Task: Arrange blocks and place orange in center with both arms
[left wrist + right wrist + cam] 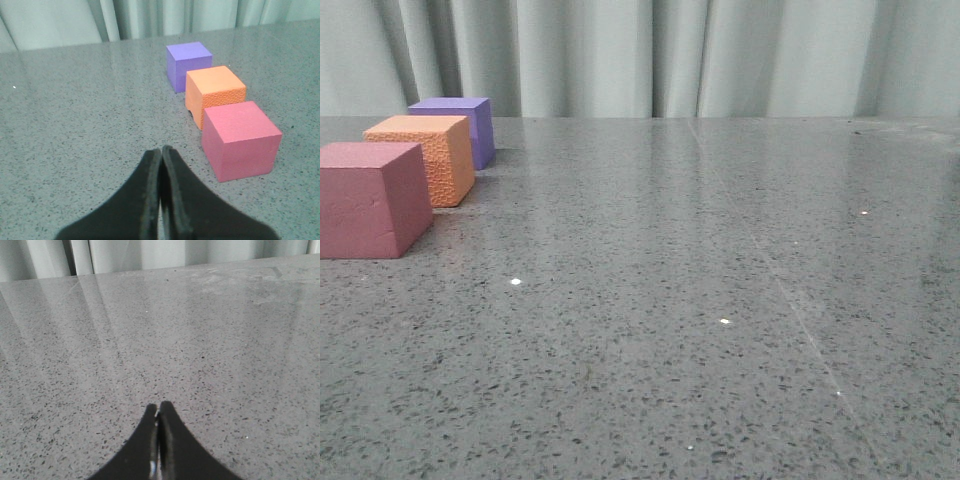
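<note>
Three foam cubes stand in a row at the table's left in the front view: the pinkish-red cube [370,200] nearest, the orange cube [428,156] in the middle, the purple cube [460,128] farthest. The left wrist view shows the same row: pinkish-red [241,139], orange [214,94], purple [188,64]. My left gripper [162,148] is shut and empty, above the table a short way to the side of the pinkish-red cube. My right gripper [158,405] is shut and empty over bare table. Neither gripper shows in the front view.
The grey speckled table [700,300] stretches wide to the right of the cubes. A pale curtain [650,55] hangs behind its far edge.
</note>
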